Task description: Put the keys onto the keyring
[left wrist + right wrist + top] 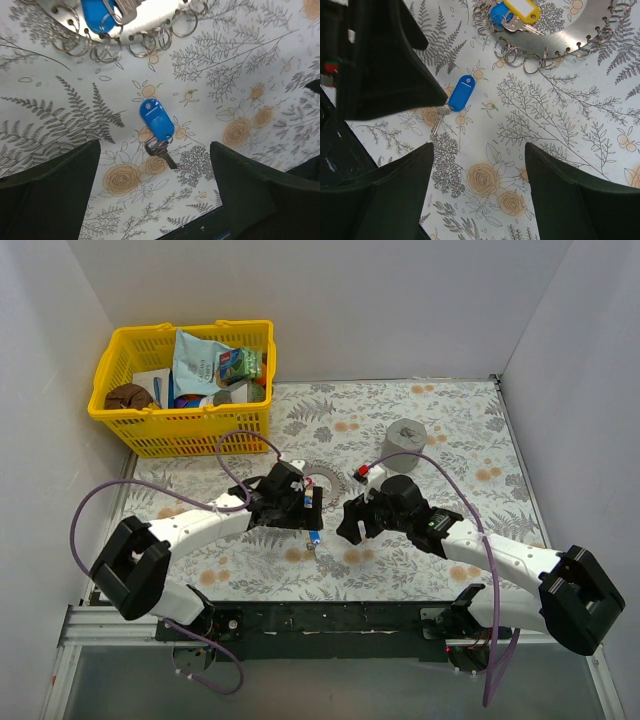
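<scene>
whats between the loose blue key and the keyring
Only bare flowered tablecloth. The blue key lies apart from the keyring, with nothing in the gap. This shows clearest in the left wrist view.

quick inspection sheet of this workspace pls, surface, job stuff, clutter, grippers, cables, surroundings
surface: floral cloth, flat, no spills seen
job's things: loose key, blue, lies on the cloth; keyring just beyond it, carrying a hung blue key and a yellow key
clutter: yellow basket of packets at the far left; grey cylinder beyond the right arm
grippers: left gripper open above the loose key; right gripper open, holding nothing
cables: purple cables loop off both arms, none lying on the key
surroundings: white walls on three sides
</scene>
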